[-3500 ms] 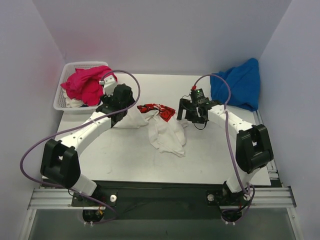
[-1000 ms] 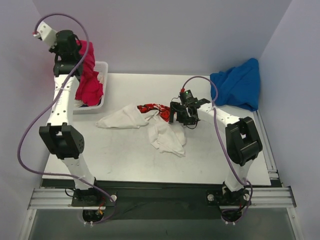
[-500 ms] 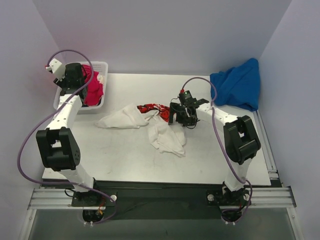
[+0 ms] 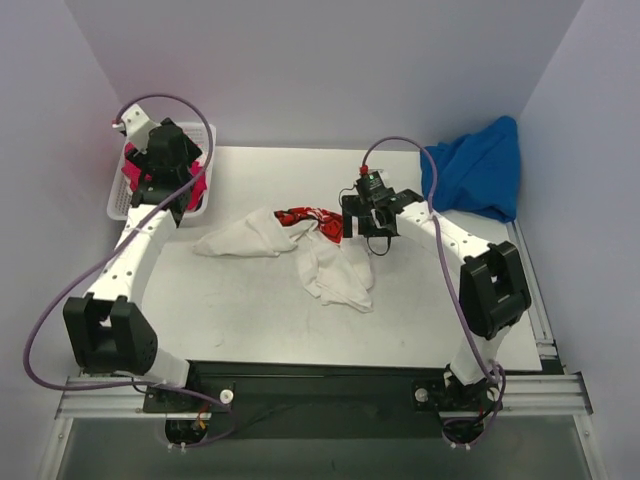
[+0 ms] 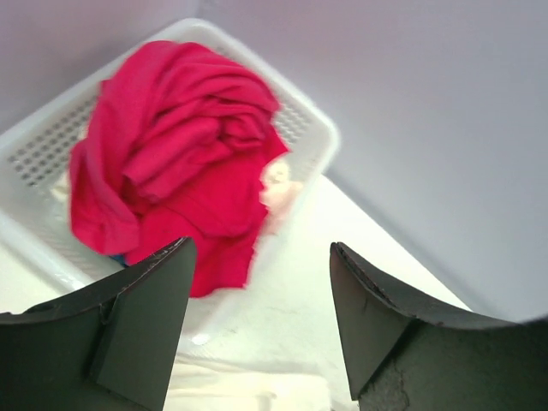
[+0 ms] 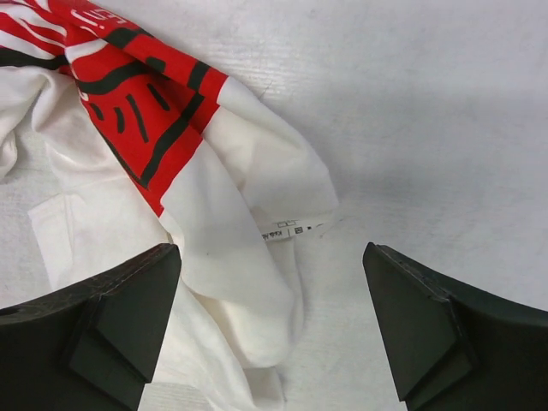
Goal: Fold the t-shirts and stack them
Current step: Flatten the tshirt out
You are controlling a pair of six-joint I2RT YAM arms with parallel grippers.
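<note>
A magenta-pink t-shirt [image 5: 171, 163] lies bunched in the white lattice basket [image 5: 318, 130] at the table's far left [image 4: 129, 178]. My left gripper [image 5: 261, 248] hovers open over the basket's near side [image 4: 172, 188], holding nothing. A white t-shirt [image 4: 330, 265] with a red print [image 4: 310, 217] lies crumpled mid-table. My right gripper [image 4: 368, 230] hangs open just above its right edge. In the right wrist view the open right gripper [image 6: 272, 251] frames a white fold [image 6: 244, 201] with a small label, and the red print [image 6: 128, 94] lies further on. A blue t-shirt [image 4: 478, 172] is heaped far right.
A pale cloth [image 5: 278, 184] shows under the pink shirt in the basket. The pale walls close in at the back and on both sides. The left arm's cable [image 4: 165, 100] loops above the basket. Bare tabletop [image 4: 230, 310] lies in front of the white shirt.
My left arm has come down from high over the basket, and its gripper has opened and dropped the pink shirt into it. The right gripper has shifted slightly and opened a little wider.
</note>
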